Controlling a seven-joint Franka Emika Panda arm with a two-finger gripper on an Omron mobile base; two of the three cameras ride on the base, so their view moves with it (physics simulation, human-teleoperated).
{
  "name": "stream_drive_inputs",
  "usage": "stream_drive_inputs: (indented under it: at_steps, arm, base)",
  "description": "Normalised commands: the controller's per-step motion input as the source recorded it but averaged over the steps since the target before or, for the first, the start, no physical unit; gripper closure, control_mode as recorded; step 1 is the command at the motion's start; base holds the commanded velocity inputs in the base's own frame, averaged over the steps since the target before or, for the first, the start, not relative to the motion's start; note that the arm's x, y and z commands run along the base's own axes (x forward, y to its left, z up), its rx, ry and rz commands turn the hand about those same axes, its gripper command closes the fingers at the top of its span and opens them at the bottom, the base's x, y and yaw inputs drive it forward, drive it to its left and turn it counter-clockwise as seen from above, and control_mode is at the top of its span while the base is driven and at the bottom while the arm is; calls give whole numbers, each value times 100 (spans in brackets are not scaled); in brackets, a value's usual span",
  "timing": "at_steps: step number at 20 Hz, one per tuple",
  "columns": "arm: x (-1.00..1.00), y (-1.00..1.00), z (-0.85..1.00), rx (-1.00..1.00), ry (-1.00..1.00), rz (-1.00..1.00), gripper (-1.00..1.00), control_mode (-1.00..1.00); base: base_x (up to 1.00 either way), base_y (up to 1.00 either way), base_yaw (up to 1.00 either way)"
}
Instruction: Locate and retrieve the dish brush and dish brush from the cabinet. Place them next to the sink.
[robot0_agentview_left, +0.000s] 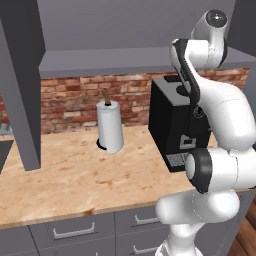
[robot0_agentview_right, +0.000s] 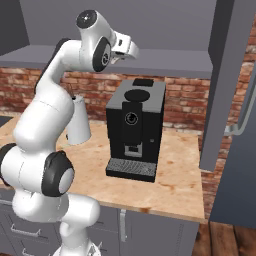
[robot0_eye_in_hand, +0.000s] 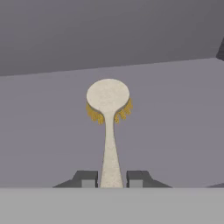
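The cream-handled dish brush (robot0_eye_in_hand: 108, 113) points away from me in the hand view, its round head up and tan bristles showing under it. My gripper (robot0_eye_in_hand: 111, 179) is shut on the lower end of its handle, one dark fingertip on each side. Behind the brush lies the grey shelf board of the cabinet (robot0_eye_in_hand: 175, 109). In the base views my arm reaches up to that cabinet (robot0_agentview_left: 100, 62), and the hand (robot0_agentview_right: 125, 47) sits at shelf height. A dark sliver of the sink (robot0_agentview_left: 4, 152) shows at the far left of the counter.
On the wooden counter (robot0_agentview_left: 75, 175) stand a paper towel roll (robot0_agentview_left: 110, 127) and a black coffee machine (robot0_agentview_right: 135, 130) directly below my hand. Open cabinet doors hang at the left (robot0_agentview_left: 22, 85) and right (robot0_agentview_right: 225, 85). Grey drawers (robot0_agentview_left: 75, 230) run under the counter.
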Motion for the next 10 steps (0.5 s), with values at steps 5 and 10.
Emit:
stream_drive_inputs:
  at_steps: [5, 10]
  arm:
    - [-100, 4, 0, 8, -2, -7, 100, -100]
    - [-100, 22, 7, 5, -8, -1, 100, -100]
  base:
    - [0, 0, 0]
    - [0, 0, 0]
